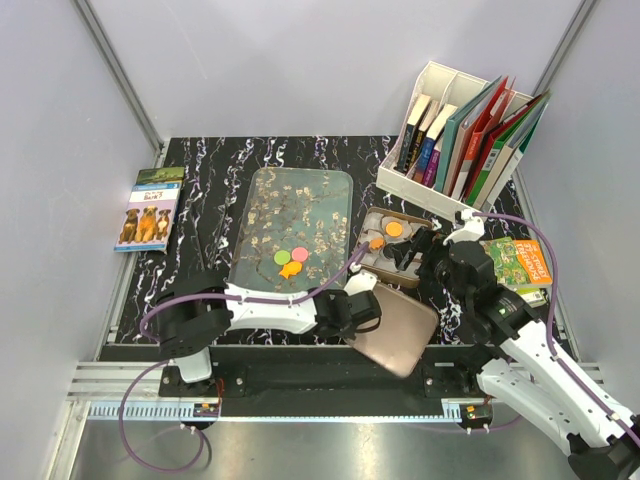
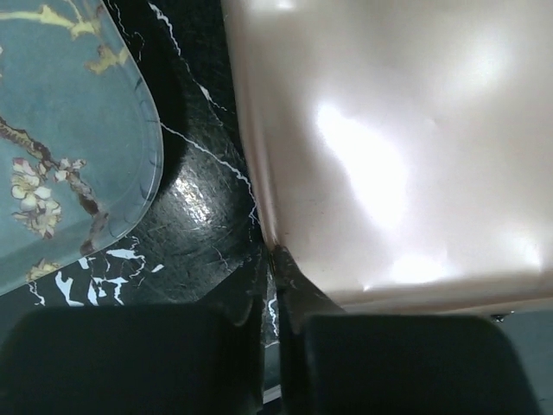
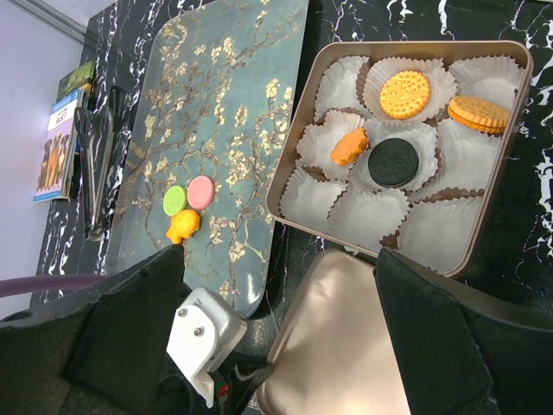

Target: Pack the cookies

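Green [image 3: 175, 200], pink [image 3: 201, 191] and orange [image 3: 183, 226] cookies lie on the floral tray [image 3: 225, 104]. The gold tin [image 3: 285, 186], lined with white paper cups, holds a round yellow cookie [image 3: 404, 93], an orange sandwich cookie [image 3: 478, 112], a black cookie [image 3: 391, 162] and a small orange one [image 3: 349, 145]. My left gripper [image 2: 275, 259] is shut on the edge of the rose-gold lid [image 2: 389, 147], which is in front of the tin [image 1: 372, 215]. My right gripper [image 3: 278, 252] is open and empty, above the tin's near edge.
A white file rack with books [image 1: 465, 135] stands at the back right. A dog book [image 1: 148, 208] lies at the far left and a green-orange booklet [image 1: 520, 260] at the right. Black tongs [image 3: 93, 173] lie left of the tray.
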Robot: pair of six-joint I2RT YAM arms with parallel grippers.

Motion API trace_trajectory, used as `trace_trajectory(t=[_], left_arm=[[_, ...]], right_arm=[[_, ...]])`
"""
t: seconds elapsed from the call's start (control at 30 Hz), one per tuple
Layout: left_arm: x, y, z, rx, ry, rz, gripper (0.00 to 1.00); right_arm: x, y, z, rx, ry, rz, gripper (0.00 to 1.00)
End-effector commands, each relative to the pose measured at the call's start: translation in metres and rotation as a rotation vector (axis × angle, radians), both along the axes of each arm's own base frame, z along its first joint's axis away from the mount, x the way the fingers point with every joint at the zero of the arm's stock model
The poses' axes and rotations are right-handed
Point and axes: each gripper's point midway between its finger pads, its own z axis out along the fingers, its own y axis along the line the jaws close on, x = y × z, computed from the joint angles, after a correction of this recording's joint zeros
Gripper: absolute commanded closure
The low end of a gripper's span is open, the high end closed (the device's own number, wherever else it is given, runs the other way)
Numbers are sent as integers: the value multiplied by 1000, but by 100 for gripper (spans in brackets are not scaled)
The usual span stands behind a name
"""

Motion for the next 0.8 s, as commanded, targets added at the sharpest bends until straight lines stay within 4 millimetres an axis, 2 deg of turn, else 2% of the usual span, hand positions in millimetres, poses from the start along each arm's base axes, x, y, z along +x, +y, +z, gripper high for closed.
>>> trace_trajectory(t=[0.0,0.1,0.2,0.3,0.33,0.4,0.43,0.5,0.53,0.6,0.63,0.7,0.77], left_arm=[[-2,-3,5,-18,1,2,100],[-4,3,6,-22,6,7,100],[-1,6,22,-62,-24,19,100],[4,6,51,-121,-77,14,100],[8,5,71,-156,-108,14,100],[12,3,91,-191,-140,12,100],[16,1,111,-224,-169,12,100],[20,-1,132,-259,-199,17,100],[23,-4,146,-277,-216,12,100],[28,-4,163,-301,-243,19,100],[33,-6,175,-319,-261,20,100],[41,-4,188,-336,-280,32,100],[56,3,192,-345,-279,68,100]], right_arm=[[2,1,6,15,-16,-5,0],[3,2,11,20,-24,-3,0],[3,4,23,32,-44,7,0],[4,4,40,42,-76,9,0],[4,3,49,48,-92,5,0],[5,4,61,55,-112,8,0],[5,4,73,65,-136,9,0],[5,4,86,69,-156,13,0],[6,4,102,80,-185,18,0],[6,5,115,87,-207,24,0],[4,5,129,96,-237,30,0],[5,5,139,95,-255,33,0],[5,3,148,94,-275,28,0]])
